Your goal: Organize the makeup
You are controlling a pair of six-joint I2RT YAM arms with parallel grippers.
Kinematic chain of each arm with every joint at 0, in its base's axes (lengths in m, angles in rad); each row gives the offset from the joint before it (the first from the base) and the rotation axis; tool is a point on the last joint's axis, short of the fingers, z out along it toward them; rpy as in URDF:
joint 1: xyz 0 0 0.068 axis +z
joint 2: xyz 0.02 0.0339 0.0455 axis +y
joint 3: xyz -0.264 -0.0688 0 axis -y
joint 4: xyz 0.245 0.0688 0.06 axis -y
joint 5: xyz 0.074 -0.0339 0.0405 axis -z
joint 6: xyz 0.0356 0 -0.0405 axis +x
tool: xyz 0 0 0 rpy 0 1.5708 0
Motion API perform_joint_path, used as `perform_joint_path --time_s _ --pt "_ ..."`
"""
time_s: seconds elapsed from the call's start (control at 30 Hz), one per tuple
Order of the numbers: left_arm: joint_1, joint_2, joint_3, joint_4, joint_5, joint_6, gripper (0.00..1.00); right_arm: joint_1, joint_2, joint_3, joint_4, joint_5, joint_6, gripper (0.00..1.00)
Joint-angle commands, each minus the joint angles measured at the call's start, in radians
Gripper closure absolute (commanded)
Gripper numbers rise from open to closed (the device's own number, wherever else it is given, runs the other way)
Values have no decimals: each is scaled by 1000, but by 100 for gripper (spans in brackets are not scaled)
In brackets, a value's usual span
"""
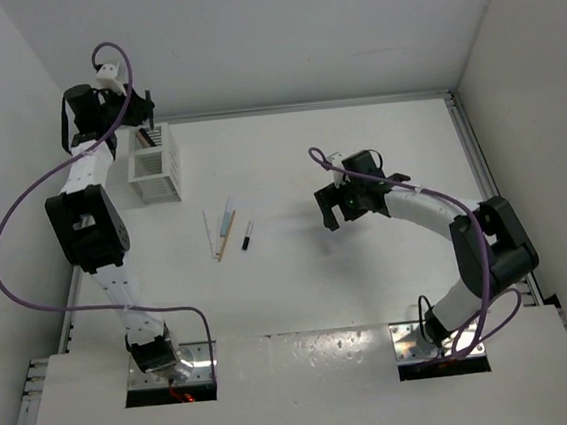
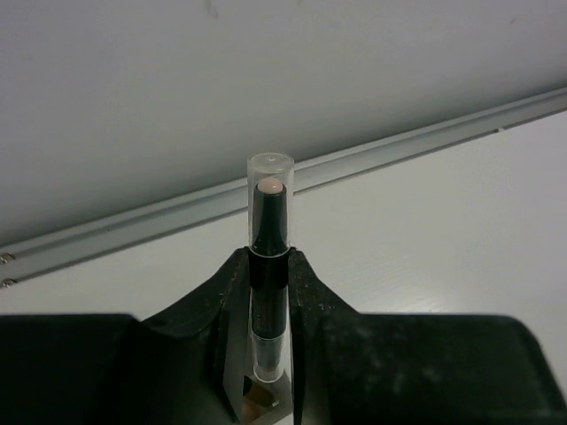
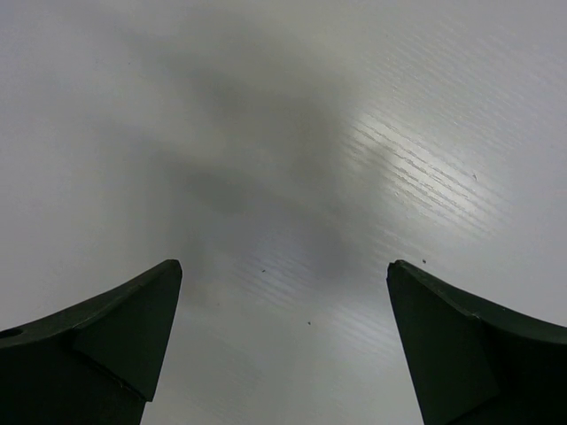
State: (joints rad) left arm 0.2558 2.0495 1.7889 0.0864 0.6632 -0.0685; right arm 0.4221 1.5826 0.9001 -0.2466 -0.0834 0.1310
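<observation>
Between the left fingers (image 2: 226,297), a dark makeup pencil (image 2: 269,221) is clamped upright. Its pinkish tip sits under a clear cap above the pads. The left gripper (image 2: 268,279) is closed narrowly on the barrel, both fingers pressing its sides. Behind the pencil, the white table (image 2: 461,221) meets a pale rail (image 2: 399,146) at the foot of a grey wall (image 2: 266,71).

Seen from overhead, this gripper hangs at the far left of the table, over the far end of a white slatted holder (image 1: 155,167). Whether the pencil touches the holder cannot be told from that view.

On the other wrist, the right fingers (image 3: 106,345) stand spread wide with nothing between them. The right gripper (image 3: 283,341) hovers above bare tabletop. Overhead it lies right of centre, well apart from the holder.

Between the holder and the right gripper, four loose sticks lie flat on the table:
- a slim white stick (image 1: 208,236);
- a pale stick with a bluish end (image 1: 228,216);
- a tan stick (image 1: 223,243), grouped closely with the first two;
- a short black stick (image 1: 248,236), just beside the group on its right and apart from it.

A purple cable (image 1: 9,229) loops beside the left arm.
</observation>
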Motion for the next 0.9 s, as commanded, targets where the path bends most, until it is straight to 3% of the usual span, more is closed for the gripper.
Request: perform_joint_path --time_s 0.0,0.13,0.37,0.53,0.63,0.87 --pt "11 28 32 26 -10 41 100 6 19 45 -16 -4 2 0" --pt "11 52 -6 38 -10 52 100 3 25 51 -23 4 19 0" --pt "20 37 -68 -10 -1 99 68 17 31 74 -56 10 -2 0" --pt "49 -32 -138 -36 -1 140 59 24 8 49 -34 10 -1 0" --pt "59 -63 -170 -54 -11 165 44 24 -16 17 -22 10 1 0" --pt "14 -204 -142 -170 -33 270 41 27 -90 -38 -31 54 5 0"
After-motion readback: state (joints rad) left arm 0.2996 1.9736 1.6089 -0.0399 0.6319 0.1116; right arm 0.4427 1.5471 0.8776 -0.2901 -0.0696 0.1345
